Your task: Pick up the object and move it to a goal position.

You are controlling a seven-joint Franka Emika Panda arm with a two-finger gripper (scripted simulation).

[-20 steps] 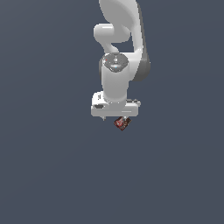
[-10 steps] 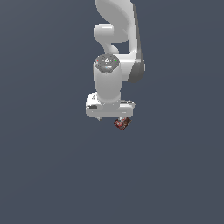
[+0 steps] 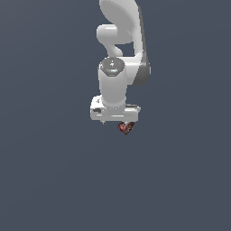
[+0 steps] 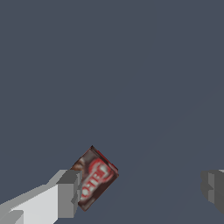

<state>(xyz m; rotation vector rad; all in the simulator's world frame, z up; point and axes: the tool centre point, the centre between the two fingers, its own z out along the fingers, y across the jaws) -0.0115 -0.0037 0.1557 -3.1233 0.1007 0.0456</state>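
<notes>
The object [image 4: 94, 177] is a tiny dark red and brown block with whitish marks, lying tilted on the dark grey floor. In the wrist view it sits right against one grey finger [image 4: 68, 194], while the other finger [image 4: 213, 187] stands far off. My gripper [image 4: 140, 190] is open, with the block at one side of the gap, not in its middle. In the exterior view the white hand [image 3: 115, 112] hangs straight down and the object [image 3: 126, 128] peeks out just under its edge on the exterior view's right. The fingertips are mostly hidden there.
A flat dark grey floor [image 3: 54, 180] fills everything around the arm. The white arm [image 3: 122, 40] rises behind the hand. No other objects or edges show.
The hand has shifted slightly toward the exterior view's left and sunk a little. The block has stayed where it was.
</notes>
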